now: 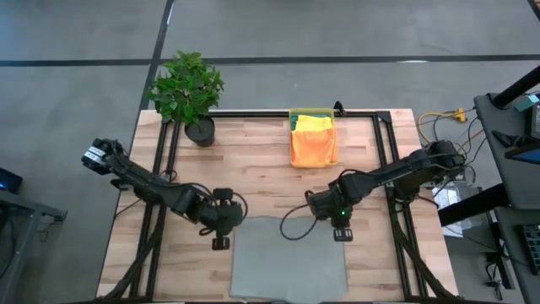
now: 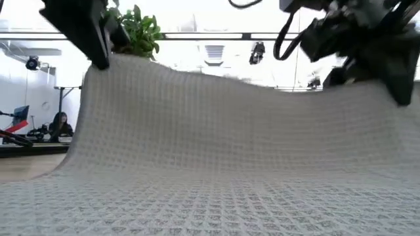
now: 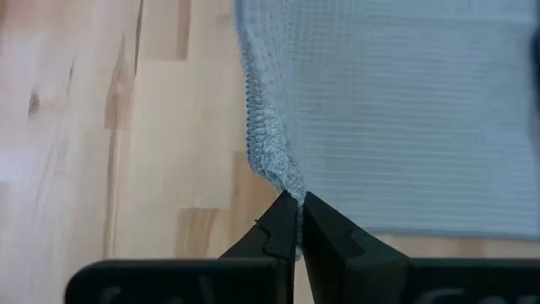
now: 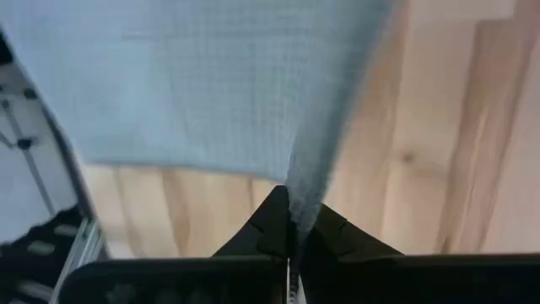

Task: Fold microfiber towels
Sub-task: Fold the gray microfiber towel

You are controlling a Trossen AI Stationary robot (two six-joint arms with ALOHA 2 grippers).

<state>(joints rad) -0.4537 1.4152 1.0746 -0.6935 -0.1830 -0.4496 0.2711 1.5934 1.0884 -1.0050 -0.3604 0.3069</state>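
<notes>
One grey towel (image 1: 288,257) lies spread at the near edge of the table (image 1: 253,160), between the two arms, its far edge lifted off the wood. In the low view it rises like a sagging curtain, held up at both far corners. The left gripper (image 3: 297,221) has its fingers pressed together on the towel's far left corner, the hem bunched just above the tips. The right gripper (image 4: 291,226) pinches the far right corner the same way, the cloth gathered into a ridge running up from its closed fingers. Both grippers hang just over the table, the left higher than the right.

Farther back, at the far edge, a yellow bin (image 1: 313,118) holds more towels: an orange one (image 1: 313,148) drapes over its near side, a yellow one (image 1: 315,123) sits on top, and a teal edge (image 1: 294,124) shows beside it. A potted plant (image 1: 187,91) stands at the far left corner. Beyond the table, in the low view, a person (image 2: 59,124) sits at a desk.
</notes>
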